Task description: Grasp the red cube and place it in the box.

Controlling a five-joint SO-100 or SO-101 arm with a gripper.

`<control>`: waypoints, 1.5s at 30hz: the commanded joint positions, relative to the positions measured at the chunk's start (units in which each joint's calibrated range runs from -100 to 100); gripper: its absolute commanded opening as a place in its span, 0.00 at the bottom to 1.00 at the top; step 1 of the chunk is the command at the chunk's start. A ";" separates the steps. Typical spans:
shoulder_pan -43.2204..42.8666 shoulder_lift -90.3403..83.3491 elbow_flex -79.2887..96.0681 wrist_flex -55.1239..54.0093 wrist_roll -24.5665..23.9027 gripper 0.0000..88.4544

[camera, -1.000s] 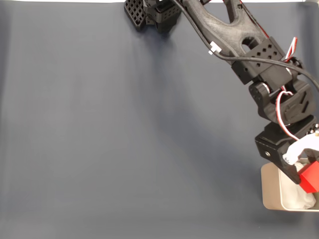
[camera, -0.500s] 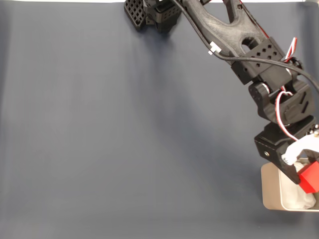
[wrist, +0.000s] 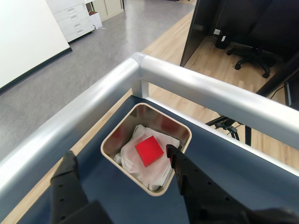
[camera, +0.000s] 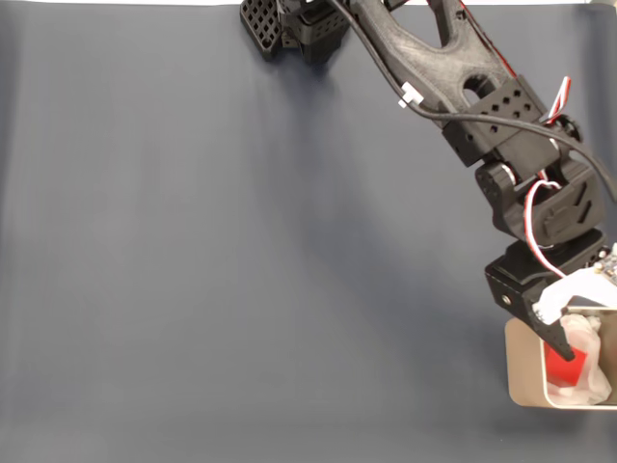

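The red cube point(wrist: 149, 150) lies flat on crumpled white paper inside the box point(wrist: 108, 148), a tan open-top container with rounded corners. In the fixed view the red cube point(camera: 559, 372) shows inside the box point(camera: 521, 378) at the lower right edge, partly hidden by a black fingertip. My gripper point(camera: 586, 326) hovers just above the box, open and holding nothing. In the wrist view the gripper point(wrist: 122, 158) has its two black fingers point(wrist: 70, 169) spread either side of the box, clear of the cube.
A dark blue mat point(camera: 241, 241) covers the table. The arm's base point(camera: 299, 29) stands at the top centre of the fixed view. A silver corner rail point(wrist: 201, 88) runs right behind the box, with office floor and a chair point(wrist: 247, 51) beyond.
The gripper held the red cube above the box before. It has opened since, and the cube has dropped onto the paper in the box. The arm shifted slightly left.
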 commanded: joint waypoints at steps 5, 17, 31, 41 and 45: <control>0.67 -2.09 -3.73 -2.00 0.05 0.55; 0.67 -2.52 -3.27 -2.82 0.10 0.55; 1.03 -3.39 -2.73 -2.98 -0.05 0.54; 4.65 -9.02 0.92 -2.49 0.29 0.11; 9.48 -15.35 4.12 -1.75 -0.29 0.00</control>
